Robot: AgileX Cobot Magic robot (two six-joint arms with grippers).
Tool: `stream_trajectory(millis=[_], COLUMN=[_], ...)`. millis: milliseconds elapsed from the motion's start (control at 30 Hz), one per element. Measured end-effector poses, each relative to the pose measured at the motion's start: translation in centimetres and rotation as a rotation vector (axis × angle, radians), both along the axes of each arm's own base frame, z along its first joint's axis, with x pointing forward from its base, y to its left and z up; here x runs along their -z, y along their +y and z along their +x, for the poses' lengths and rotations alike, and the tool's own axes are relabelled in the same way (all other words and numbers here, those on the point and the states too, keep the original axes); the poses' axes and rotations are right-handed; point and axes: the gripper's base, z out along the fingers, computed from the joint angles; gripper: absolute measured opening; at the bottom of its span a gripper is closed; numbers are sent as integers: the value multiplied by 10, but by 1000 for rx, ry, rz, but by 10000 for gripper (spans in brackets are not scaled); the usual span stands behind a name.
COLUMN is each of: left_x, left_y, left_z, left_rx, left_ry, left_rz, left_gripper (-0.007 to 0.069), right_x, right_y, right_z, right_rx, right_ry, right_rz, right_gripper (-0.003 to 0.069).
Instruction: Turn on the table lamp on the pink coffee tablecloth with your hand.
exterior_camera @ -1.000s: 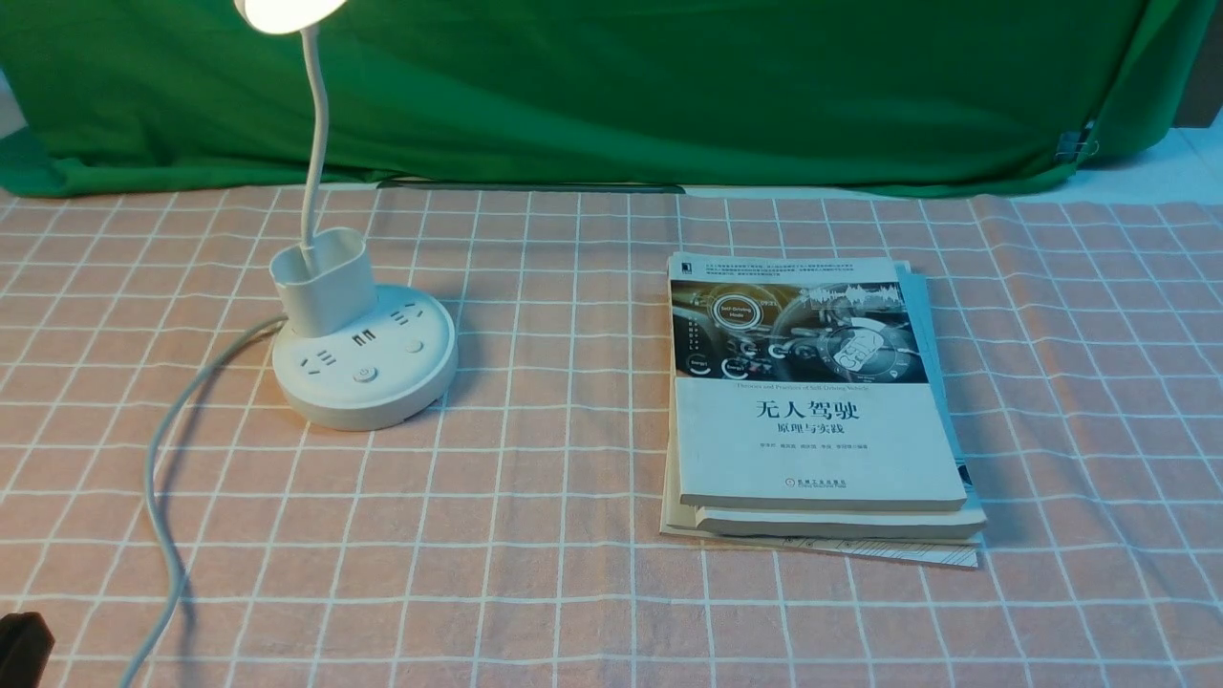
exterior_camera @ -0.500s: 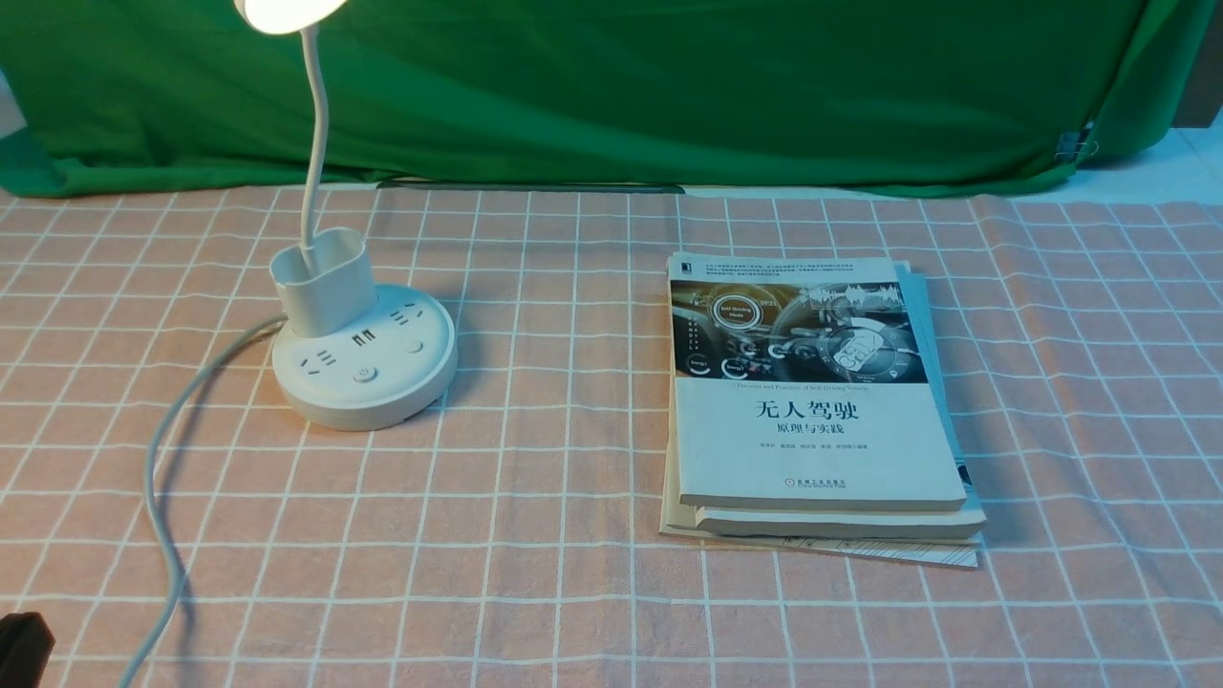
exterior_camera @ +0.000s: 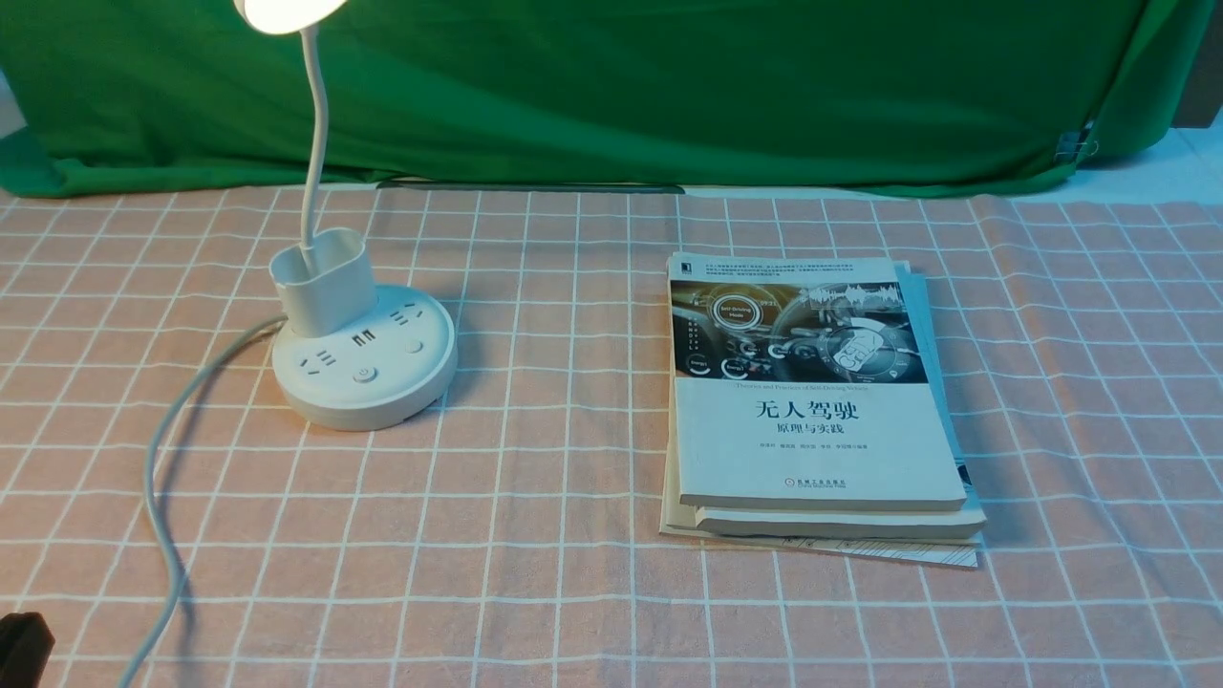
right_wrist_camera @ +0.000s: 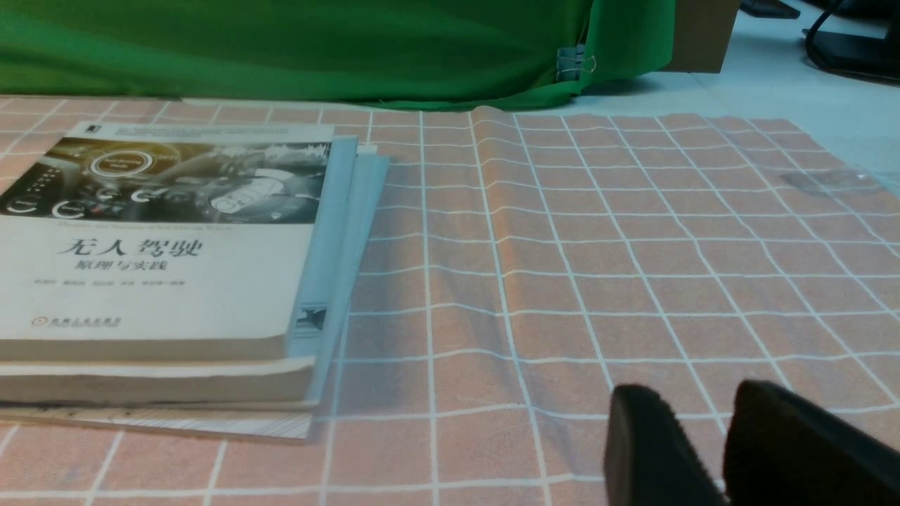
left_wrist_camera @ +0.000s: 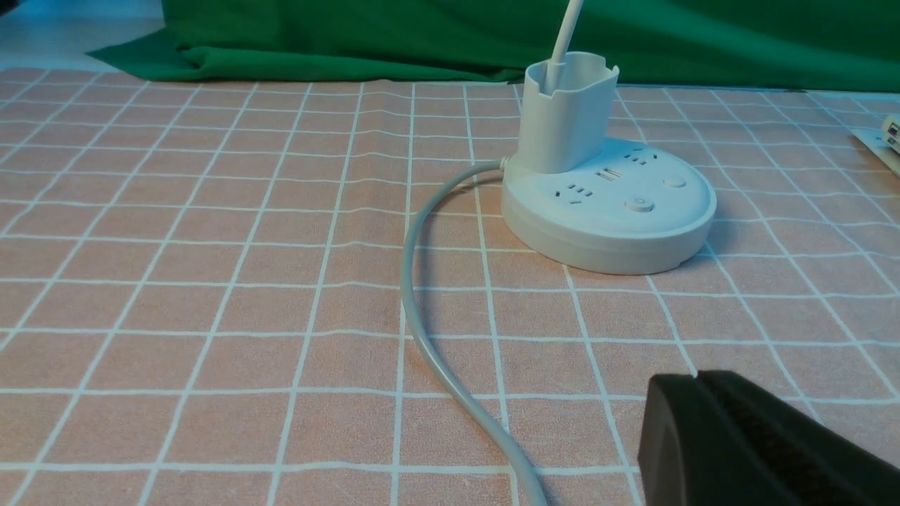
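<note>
Left hand: the left gripper (left_wrist_camera: 696, 383) sits low over the pink coffee tablecloth (exterior_camera: 535, 497), well apart from the lamp; its dark fingers are pressed together with nothing between them.
Right hand: the right gripper (right_wrist_camera: 728, 414) hovers over bare cloth to the right of the books, fingers a narrow gap apart and holding nothing.
Table lamp: the table lamp (exterior_camera: 363, 358) stands on the left part of the cloth, its round base flat, gooseneck rising from the oval cup.
Lamp head: the head (exterior_camera: 287, 11) glows bright at the top edge of the front view.
Cord: the grey-white cord (exterior_camera: 158, 487) curves from the base toward the near edge.
Books: a stack of books (exterior_camera: 812, 411) lies to the right of the lamp, untouched.
Progress: the light is on, so the task looks done; neither hand touches the base buttons (exterior_camera: 365, 375), and nothing seems left but parking the arms.
</note>
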Motion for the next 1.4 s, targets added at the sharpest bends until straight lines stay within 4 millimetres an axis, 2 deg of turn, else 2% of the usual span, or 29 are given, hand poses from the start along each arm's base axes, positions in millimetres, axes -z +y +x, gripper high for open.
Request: stream_trajectory(millis=[1400], left_x=[0], left_y=[0], left_z=[0], left_rx=[4], left_ry=[-1], left_rz=[21], left_gripper=[22], right_x=[0], right_y=[0], right_z=[0], right_rx=[0], right_ry=[0], right_rz=[-1], right_gripper=[238])
